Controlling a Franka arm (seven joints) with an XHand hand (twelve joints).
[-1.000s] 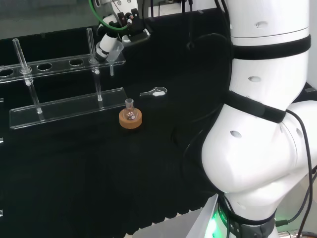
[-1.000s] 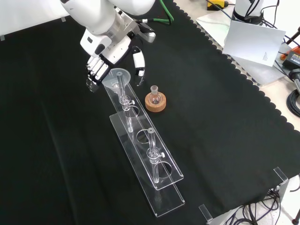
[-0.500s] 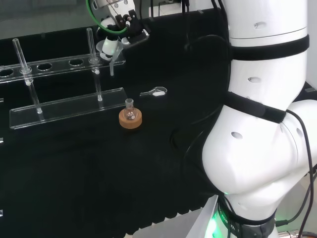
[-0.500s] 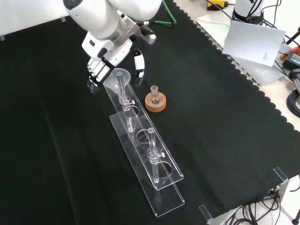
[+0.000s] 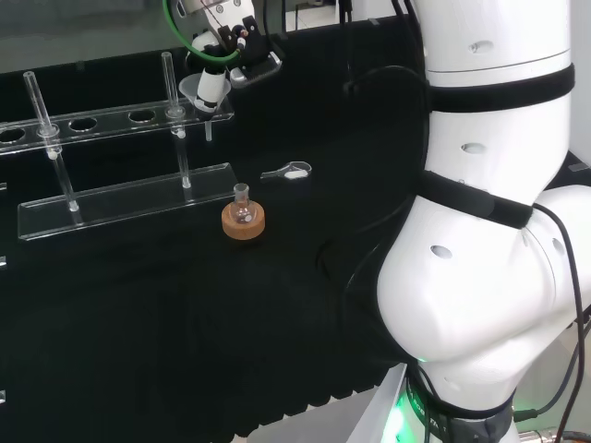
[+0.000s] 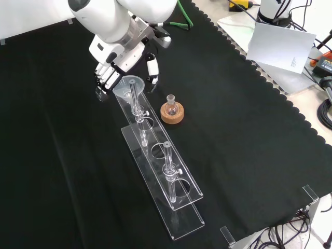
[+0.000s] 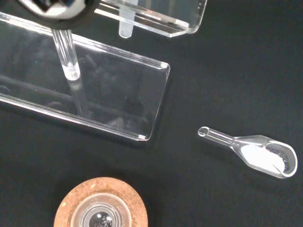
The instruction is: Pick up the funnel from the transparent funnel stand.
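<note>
Your hand (image 6: 110, 74) sits at the far end of the transparent funnel stand (image 6: 167, 192), at about 11 o'clock in the front view. Its fingers (image 6: 105, 78) hang down on one side of the funnel (image 6: 129, 84) and its thumb (image 6: 152, 68) on the other, spread apart, with the funnel's rim in the gap. From the front view you cannot tell whether any finger touches the rim; nothing is curled around it.

In the head view the hand (image 5: 211, 86) shows at 11 o'clock, right above the funnel (image 5: 198, 96), which is seated in the end hole of the stand's upper shelf (image 5: 111, 119). The funnel's stem pokes down through the shelf (you can see it in the wrist view too (image 7: 125, 28), just beside the stand's base plate (image 7: 94, 94)).

Out from there, a small glass flask (image 6: 171, 105) stands upright in a cork ring (image 6: 171, 115), just beside the stand toward 3 o'clock in the front view. The head view puts the cork ring (image 5: 244, 221) near the base plate's end, at about 9 o'clock from picture centre.

A clear plastic scoop (image 7: 258, 151) with white powder in its bowl lies flat on the bench's black cloth (image 6: 233, 129), apart from the stand and the flask; in the head view the scoop (image 5: 288, 171) lies at roughly 1 o'clock from the cork ring.
</note>
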